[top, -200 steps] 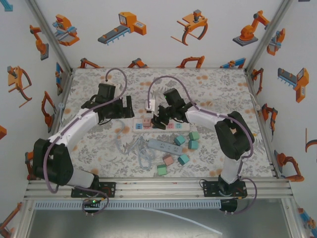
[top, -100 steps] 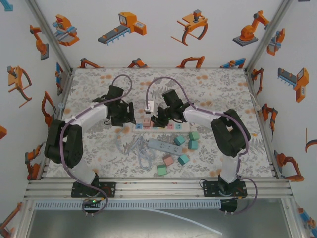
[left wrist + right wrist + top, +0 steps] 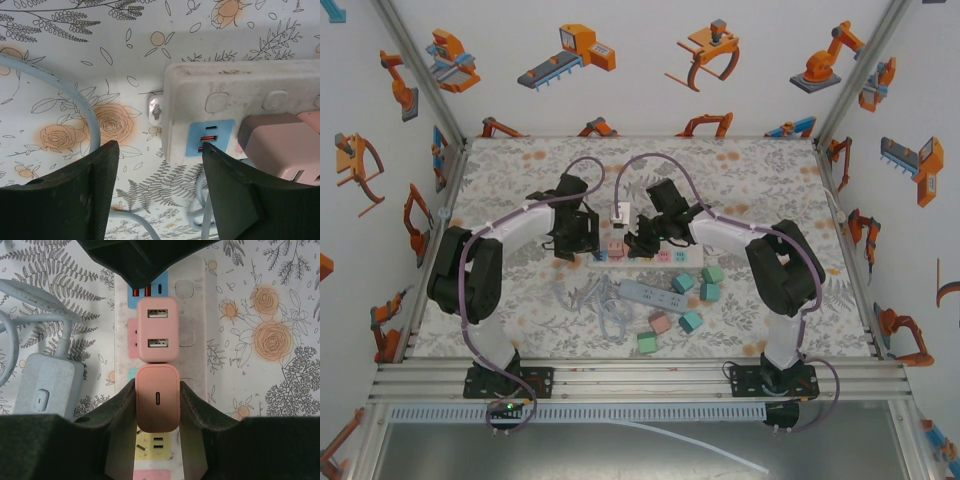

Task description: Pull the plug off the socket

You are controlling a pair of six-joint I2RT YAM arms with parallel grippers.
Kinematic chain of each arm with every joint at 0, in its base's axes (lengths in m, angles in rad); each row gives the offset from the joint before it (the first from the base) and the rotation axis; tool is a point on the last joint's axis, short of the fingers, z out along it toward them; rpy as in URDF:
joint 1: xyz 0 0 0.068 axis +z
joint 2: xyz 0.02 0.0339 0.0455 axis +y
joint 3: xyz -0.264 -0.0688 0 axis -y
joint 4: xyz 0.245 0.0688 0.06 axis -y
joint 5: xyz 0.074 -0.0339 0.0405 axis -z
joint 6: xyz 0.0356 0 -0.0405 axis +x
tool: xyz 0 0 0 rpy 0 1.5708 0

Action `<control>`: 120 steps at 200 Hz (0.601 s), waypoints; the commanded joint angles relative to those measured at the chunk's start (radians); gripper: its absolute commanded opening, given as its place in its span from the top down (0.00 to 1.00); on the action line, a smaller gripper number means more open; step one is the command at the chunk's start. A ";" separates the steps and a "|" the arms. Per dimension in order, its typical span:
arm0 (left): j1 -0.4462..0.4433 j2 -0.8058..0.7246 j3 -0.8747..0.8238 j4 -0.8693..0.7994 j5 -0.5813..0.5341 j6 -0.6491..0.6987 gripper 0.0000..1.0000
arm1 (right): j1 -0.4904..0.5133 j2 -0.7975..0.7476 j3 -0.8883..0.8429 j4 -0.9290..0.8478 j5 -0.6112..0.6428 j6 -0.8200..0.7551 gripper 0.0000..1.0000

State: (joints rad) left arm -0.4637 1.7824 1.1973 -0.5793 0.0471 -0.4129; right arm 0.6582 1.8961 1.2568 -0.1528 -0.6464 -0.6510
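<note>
In the right wrist view a pink plug [image 3: 157, 400] with one slot-shaped port sits in the white socket strip [image 3: 192, 315]. My right gripper [image 3: 157, 412] is shut on it, one finger pressed against each side. Right beside it in the strip is a second pink adapter [image 3: 158, 329] with two ports. In the left wrist view my left gripper [image 3: 160, 165] is open at the strip's end [image 3: 225, 90], its right finger [image 3: 240, 195] at the blue port panel [image 3: 210, 137] and the strip's corner, a cable and tablecloth between the fingers. From above, both grippers [image 3: 582, 235] [image 3: 645, 240] flank the strip [image 3: 675, 256].
My right gripper's white camera [image 3: 620, 212] with a lilac cable is behind the strip. A grey-blue power strip [image 3: 653, 295] and its coiled cable [image 3: 605, 305] lie in front. Pastel cubes [image 3: 710, 273] [image 3: 647, 343] are scattered to the front right. Walls close in the table.
My left arm has swung right to the strip's left end and its jaws have narrowed. My right gripper has shut on the pink plug.
</note>
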 commanded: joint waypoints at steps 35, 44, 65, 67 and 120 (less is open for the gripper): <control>-0.024 0.076 0.037 -0.094 -0.093 -0.017 0.41 | 0.010 -0.043 0.072 0.058 -0.115 0.031 0.74; -0.027 0.081 0.039 -0.096 -0.095 -0.015 0.41 | 0.010 -0.041 0.075 0.059 -0.112 0.031 0.75; -0.030 0.082 0.038 -0.096 -0.103 -0.012 0.41 | 0.010 -0.039 0.074 0.071 -0.104 0.041 0.78; -0.030 0.081 0.038 -0.096 -0.104 -0.011 0.41 | 0.010 -0.039 0.073 0.073 -0.104 0.044 0.78; -0.030 0.100 0.056 -0.108 -0.141 0.013 0.41 | 0.006 -0.028 0.058 0.159 -0.097 0.125 0.92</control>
State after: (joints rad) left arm -0.4911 1.8198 1.2644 -0.6491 -0.0029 -0.4156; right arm 0.6563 1.8961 1.2598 -0.1261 -0.6621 -0.5785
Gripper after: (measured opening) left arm 0.589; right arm 0.346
